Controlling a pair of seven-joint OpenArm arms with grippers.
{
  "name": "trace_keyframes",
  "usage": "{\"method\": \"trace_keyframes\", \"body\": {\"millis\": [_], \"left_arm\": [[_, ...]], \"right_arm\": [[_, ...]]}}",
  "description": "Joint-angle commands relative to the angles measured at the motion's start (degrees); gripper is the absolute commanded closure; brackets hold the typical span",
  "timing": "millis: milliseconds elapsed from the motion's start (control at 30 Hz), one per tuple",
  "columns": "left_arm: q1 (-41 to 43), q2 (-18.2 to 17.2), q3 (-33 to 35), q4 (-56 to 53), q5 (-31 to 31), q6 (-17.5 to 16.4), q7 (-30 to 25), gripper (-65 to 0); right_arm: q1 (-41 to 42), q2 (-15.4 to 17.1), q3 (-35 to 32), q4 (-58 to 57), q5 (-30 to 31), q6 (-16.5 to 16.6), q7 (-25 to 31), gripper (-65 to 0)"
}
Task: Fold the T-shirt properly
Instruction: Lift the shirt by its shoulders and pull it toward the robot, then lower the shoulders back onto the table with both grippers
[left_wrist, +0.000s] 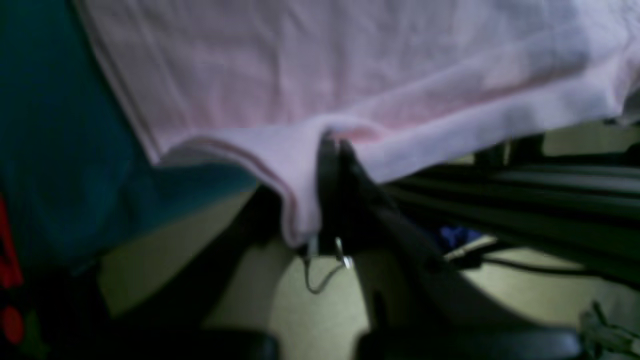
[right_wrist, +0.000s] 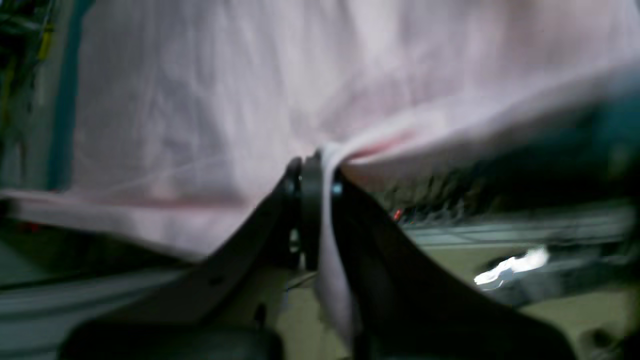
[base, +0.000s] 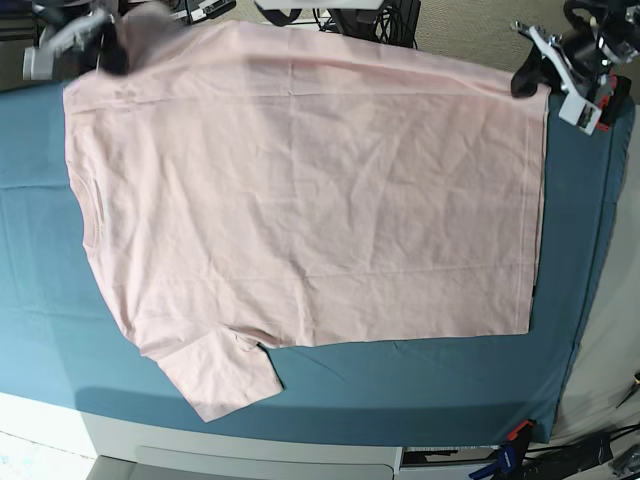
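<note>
The pale pink T-shirt (base: 300, 190) lies spread on the teal cloth sheet, plain side up, collar at the left, hem at the right. One sleeve sticks out at the near left (base: 225, 375). My left gripper (base: 530, 78) is at the far right corner, shut on the shirt's hem corner; in the left wrist view the black fingers (left_wrist: 332, 170) pinch the pink fabric (left_wrist: 350, 75). My right gripper (base: 115, 45) is at the far left corner, shut on the far shoulder; the right wrist view shows its fingers (right_wrist: 312, 190) clamped on pink cloth (right_wrist: 200, 100). The far edge is lifted taut.
The teal cloth sheet (base: 400, 380) covers the table and hangs over its edges. Clamps (base: 510, 445) sit at the near right corner. Cables and gear (base: 340, 15) lie behind the far edge. A beige floor (left_wrist: 300, 310) shows below the left gripper.
</note>
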Motion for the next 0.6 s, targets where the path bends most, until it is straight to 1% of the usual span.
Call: {"method": "trace_keyframes", "body": {"millis": [0,33,133,167,233,300,433,567], "left_arm": [[-0.4,-0.5,0.2,0.7,0.1,-0.2,-1.4,0.0],[-1.2,-0.5,1.0,0.5,0.7,-0.2,-1.7,0.0],[-4.2,-0.6,3.7,-0.8,2.8,-0.2,-3.0,0.0],[-5.6,-0.6,5.0,-1.3,3.5,0.3,-3.0,0.0],[-8.5,-0.5,7.9,-2.3,4.9,0.4,-3.3,0.0],[-11.5,-0.5,11.2,-3.3,7.2,0.4,-4.5,0.0],[-17.3,-0.6,16.2,-5.7,10.9,0.8,-4.7,0.0],[-20.9,-0.6,17.9,-7.7,13.5,2.5,-4.8,0.0]], "right_arm": [[1.5,0.8,0.6,2.1,-1.0,0.3,2.7,0.0],[3.8,0.8,0.5,2.9,-3.9,0.3,3.8,0.0],[10.4,0.8,0.5,3.2,-12.3,-2.4,6.7,0.0],[12.2,0.8,0.3,3.2,-15.2,-3.3,7.6,0.0],[15.0,0.8,-0.2,2.8,-19.3,-4.7,9.3,0.0],[17.0,0.8,-1.1,2.2,-21.4,-5.0,10.2,0.0],[20.5,0.8,-4.6,0.1,-24.2,-5.0,11.1,0.0],[23.5,0.8,-8.9,-3.8,-27.3,-5.0,12.4,0.0]]}}
